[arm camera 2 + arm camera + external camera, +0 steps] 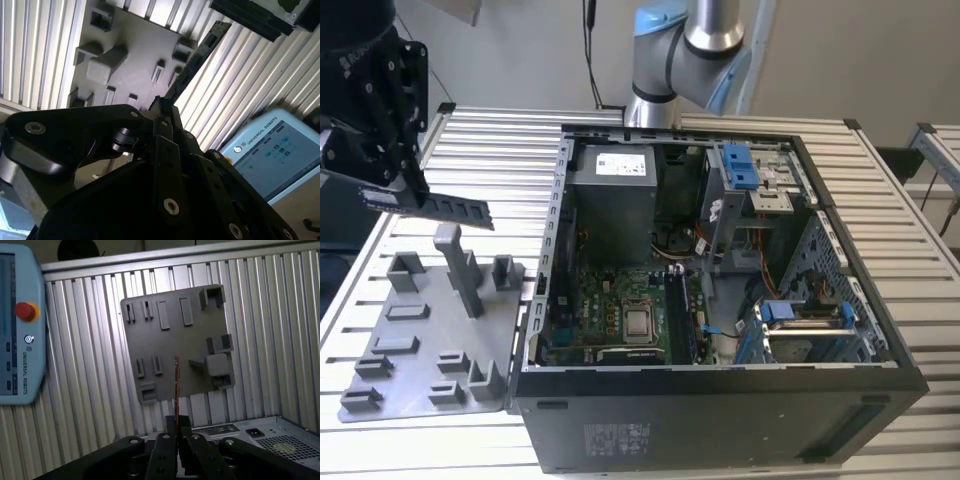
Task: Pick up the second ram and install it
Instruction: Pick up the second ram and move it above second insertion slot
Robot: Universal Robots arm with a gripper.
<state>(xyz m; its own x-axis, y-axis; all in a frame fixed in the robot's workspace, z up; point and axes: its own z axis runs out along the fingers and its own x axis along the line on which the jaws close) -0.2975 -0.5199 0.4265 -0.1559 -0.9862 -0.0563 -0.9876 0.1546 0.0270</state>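
Exterior view: the arm's fingers [416, 182] are clamped on one end of the second ram [455, 209], which hangs nearly level in the air above the grey tray [420, 350], clear of it. Pickup looks done; seating it in the open computer case [720, 420] remains. I count one stick, one tray and one case on the desk [500, 140].

claw [162, 107]: black, clamped on one end of the second ram [197, 57] | second ram: thin dark stick, reaching out above grey tray [135, 45] and ribbed metal desk [240, 75] | tablet [272, 150]: blue screen, on desk | computer case [250, 15]: dark, beyond the ram's far end
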